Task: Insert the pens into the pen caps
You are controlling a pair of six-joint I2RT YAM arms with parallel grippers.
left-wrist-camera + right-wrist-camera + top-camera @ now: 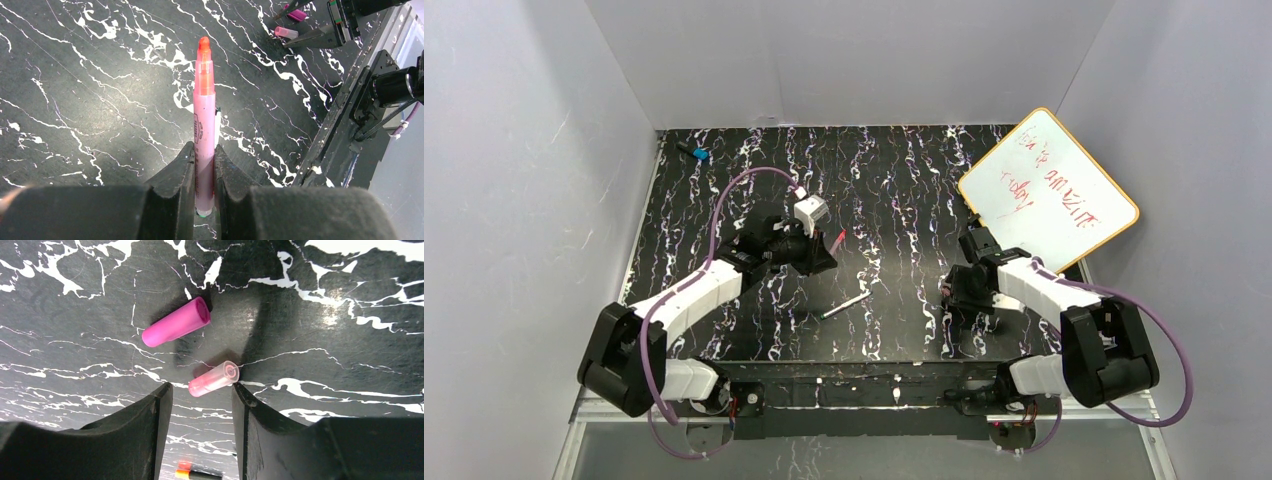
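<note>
Pink pen [204, 100] sat clamped in the left gripper [204, 152], jaws shut on the lower barrel, w/ most of the length & the orange-red tip sticking out ahead, held up off the table [75, 75]. Prob. light, stiff plastic, smooth & round, so it could twist or slide in the pads if pushed end-on; a hold nearer the tip would likely resist that better. Pinkish cap [214, 379] lay on its side on the table just ahead of the right gripper [201, 395], whose jaws stood open & empty, cap nearer the right-hand finger in that view. Purple cap [175, 322] lay just beyond, not touching it. The pinkish cap looked tiny & thin-walled, apt to roll or squirt out: best pinched across mid-body, open end left free. Left arm reached fwd toward table centre, pen angled toward the right arm's side. Right arm was folded low, fingers pointing down at the table.
</note>
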